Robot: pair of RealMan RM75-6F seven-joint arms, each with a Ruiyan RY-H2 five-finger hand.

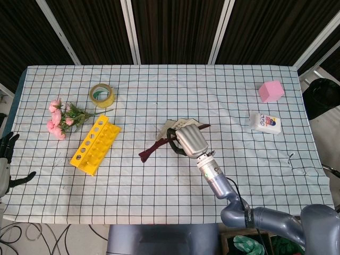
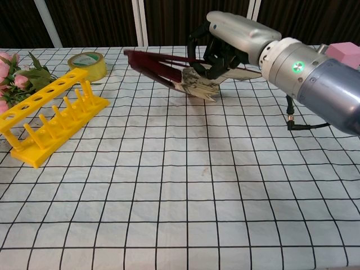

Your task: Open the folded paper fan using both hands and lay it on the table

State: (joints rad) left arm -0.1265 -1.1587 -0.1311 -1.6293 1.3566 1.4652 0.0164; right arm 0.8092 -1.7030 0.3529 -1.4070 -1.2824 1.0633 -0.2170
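Above the table, mid-cloth: we held the paper fan [image 2: 188,76] clear of the checked tablecloth [image 1: 159,175] with our right hand [image 1: 189,141], near the centre of the table.
Right hand: its fingers [image 2: 209,53] were curled around the fan's ribs just past the paper, so it was closed on the fan; we judged this grip was chosen to leave the dark red handle end free.
Fan: only partly spread, a few paper leaves showing below the palm, the red sticks pointing out toward the robot's left. In the chest view it sat roughly level and lifted off the cloth, which we took as room for a second hand to come under or beside it.
Left hand: our left hand [image 1: 6,154] sat at the far left table edge, well apart from the fan, fingers apart and holding nothing.
Step in hand: we read this as presenting the fan for the two-handed spread, which had not yet begun.
Next need: the left hand would have to cross to the free sticks.
Risk: a one-hand grip on thin ribs could let the fan twist or slip.
Bystanders: the yellow rack [image 1: 95,144], tape roll [image 1: 101,95], pink flowers [image 1: 58,119], pink block [image 1: 271,91] and small packet [image 1: 265,122] lay well apart from the fan.
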